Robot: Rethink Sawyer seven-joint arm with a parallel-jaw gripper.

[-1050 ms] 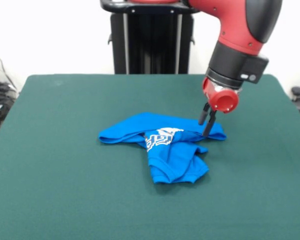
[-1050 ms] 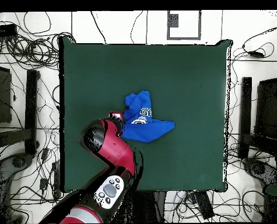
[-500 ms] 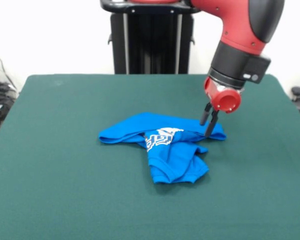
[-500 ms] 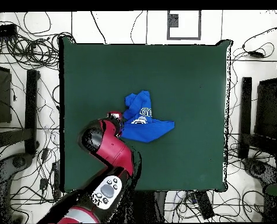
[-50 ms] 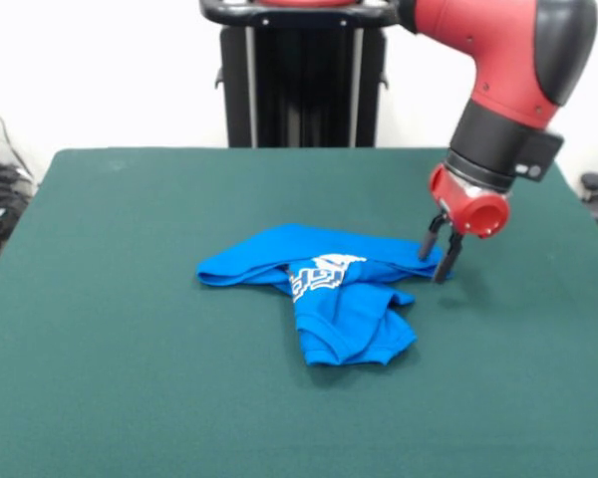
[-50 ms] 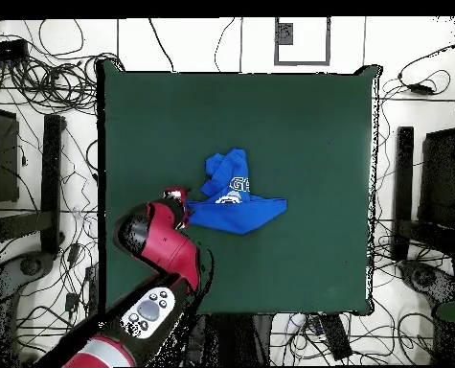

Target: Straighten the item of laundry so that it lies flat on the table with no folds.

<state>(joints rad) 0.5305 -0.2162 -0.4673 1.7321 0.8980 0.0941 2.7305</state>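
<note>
While the garment lies crumpled, entries run as follows.
Garment: blue shirt (image 5: 324, 289), mid-table, bunched, 1 flap folded toward the camera, white lettering (image 5: 322, 273) creased.
Table: green top (image 5: 130, 329), bare around the cloth.
Gripper: pincer (image 5: 441, 254) fully open, holding nothing, tips at the shirt's right corner.
Change: arm (image 6: 159, 244) shifted slightly sideways at the shirt's right corner within 1 second; shirt unmoved.
Meaning: no flattening yet; probably repositioning for a corner grasp.
</note>
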